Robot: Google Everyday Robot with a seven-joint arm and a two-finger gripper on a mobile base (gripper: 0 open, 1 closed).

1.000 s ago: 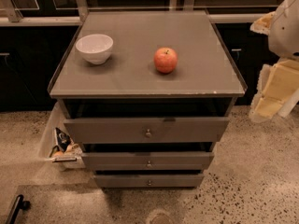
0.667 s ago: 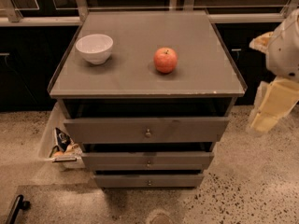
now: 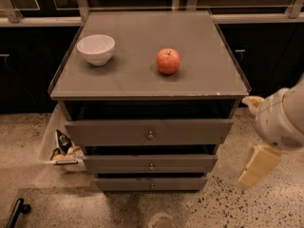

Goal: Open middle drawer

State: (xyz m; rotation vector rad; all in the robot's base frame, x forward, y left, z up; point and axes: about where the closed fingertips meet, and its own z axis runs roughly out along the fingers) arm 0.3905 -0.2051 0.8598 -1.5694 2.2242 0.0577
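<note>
The grey-brown cabinet has three drawers. The middle drawer (image 3: 118, 163) is a wide low front with a small round metal knob (image 3: 151, 166) at its centre. It sits below the taller top drawer (image 3: 104, 132) and above the slim bottom drawer (image 3: 123, 184). The middle front lies close to the cabinet, with a dark gap above it. My gripper (image 3: 259, 166) hangs on the white arm (image 3: 282, 118) at the right, beside the cabinet at about the middle drawer's height. It is apart from the drawer and well right of the knob.
A white bowl (image 3: 96, 49) and a red apple (image 3: 168, 61) stand on the cabinet top (image 3: 204, 75). A white bin (image 3: 50, 146) with packets stands at the cabinet's left. A black handle (image 3: 15, 212) lies at the lower left. Dark cabinets line the back.
My arm and gripper have moved down along the cabinet's right side, from level with the cabinet top to drawer height. The drawers, bowl and apple have not moved.
</note>
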